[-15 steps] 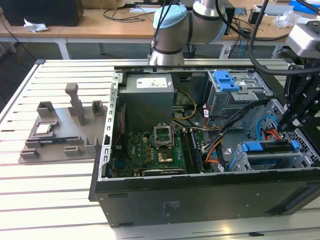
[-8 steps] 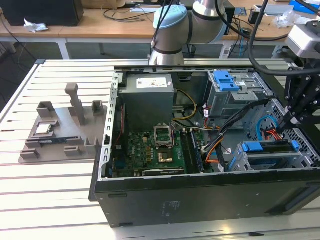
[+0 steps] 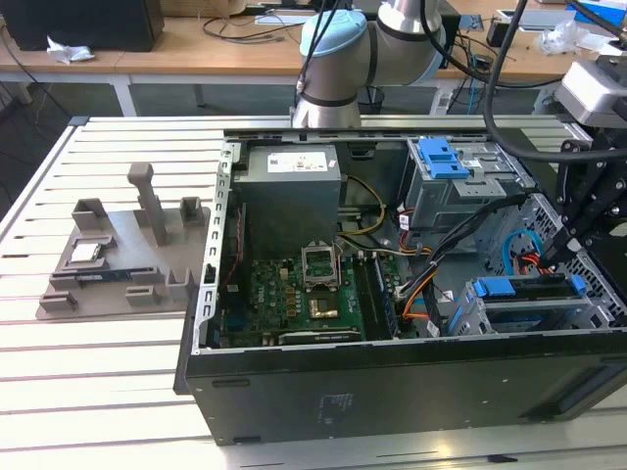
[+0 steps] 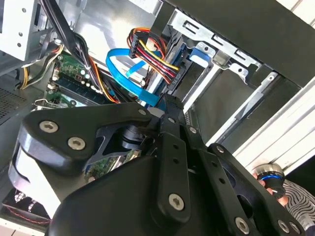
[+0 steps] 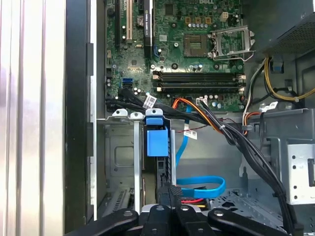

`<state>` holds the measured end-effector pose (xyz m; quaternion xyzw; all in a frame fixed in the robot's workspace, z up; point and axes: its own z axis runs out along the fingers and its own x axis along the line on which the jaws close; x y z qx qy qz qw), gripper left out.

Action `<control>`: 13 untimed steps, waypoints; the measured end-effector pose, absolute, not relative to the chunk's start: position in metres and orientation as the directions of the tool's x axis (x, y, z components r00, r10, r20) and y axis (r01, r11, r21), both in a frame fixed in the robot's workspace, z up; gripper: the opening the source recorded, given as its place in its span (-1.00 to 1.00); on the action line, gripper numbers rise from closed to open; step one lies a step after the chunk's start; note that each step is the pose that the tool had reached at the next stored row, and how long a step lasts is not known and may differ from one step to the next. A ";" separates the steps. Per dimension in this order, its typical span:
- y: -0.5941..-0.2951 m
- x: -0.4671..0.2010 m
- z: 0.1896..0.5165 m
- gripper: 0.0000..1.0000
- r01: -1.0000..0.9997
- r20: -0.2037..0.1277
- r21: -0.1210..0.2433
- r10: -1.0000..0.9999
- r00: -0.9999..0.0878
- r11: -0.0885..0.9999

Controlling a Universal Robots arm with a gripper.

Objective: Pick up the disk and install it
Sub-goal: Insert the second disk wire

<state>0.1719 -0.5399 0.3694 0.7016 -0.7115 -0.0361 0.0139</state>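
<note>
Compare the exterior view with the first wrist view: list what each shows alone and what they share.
Exterior view alone: the grey fixture tray on the slatted table, the robot arm, and the whole computer case.

First wrist view alone: the gripper low over the blue-latched drive bay.

Shared: the motherboard, its CPU socket, and the blue cable.

End effector [image 5: 170, 196] fingertips hidden against the disk [image 5: 158, 142], robot arm [image 3: 372, 44] cut off by exterior view's edge

Cable bundle [image 5: 216, 123] across the gap beside the drive cage [image 5: 128, 157].
</note>
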 end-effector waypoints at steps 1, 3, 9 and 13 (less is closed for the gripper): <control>-0.540 0.172 0.368 -0.79 -0.997 -0.031 0.071 -0.999 -0.013 0.011; -0.541 0.172 0.367 -0.79 -0.997 -0.031 0.071 -0.999 -0.009 0.007; -0.544 0.172 0.362 -0.79 -0.997 -0.031 0.071 -1.000 0.002 -0.004; -0.544 0.172 0.358 -0.79 -0.997 -0.031 0.071 -1.000 0.007 -0.009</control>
